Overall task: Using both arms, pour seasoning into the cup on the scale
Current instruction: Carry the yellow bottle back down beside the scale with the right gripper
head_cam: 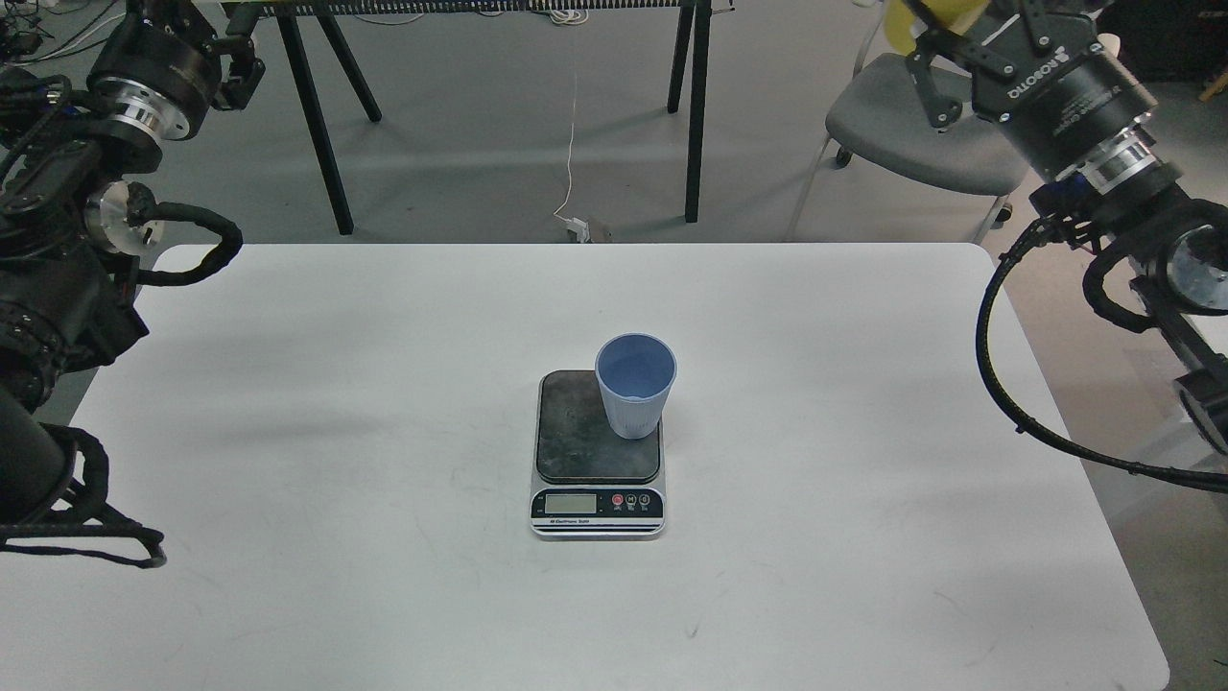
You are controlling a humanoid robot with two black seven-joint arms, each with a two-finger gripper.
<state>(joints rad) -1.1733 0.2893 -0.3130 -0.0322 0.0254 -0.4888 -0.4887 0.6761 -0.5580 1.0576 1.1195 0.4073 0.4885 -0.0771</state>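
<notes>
A light-blue ribbed cup [635, 384] stands upright on the digital kitchen scale [597, 453], set on the far right part of its dark scuffed weighing plate, with its rim reaching just past the plate's right edge. The scale lies near the middle of the white worktop [336, 461], its silver front with the LCD display and small round buttons turned toward the robot.

The right end effector [935, 48] is raised at the upper right, beyond the worktop's far right corner and above a grey chair [911, 134]. Its black linked fingers [926, 82] are wrapped around the yellow seasoning bottle [926, 19], of which only a small part shows at the top edge of the view; the nozzle is out of sight. The bottle is well apart from the cup.

The left end effector [240, 72] is held up at the upper left, past the worktop's far left corner. It is dark and seen end-on, so whether its fingers are spread or closed cannot be told. Nothing is visible in its grasp
</notes>
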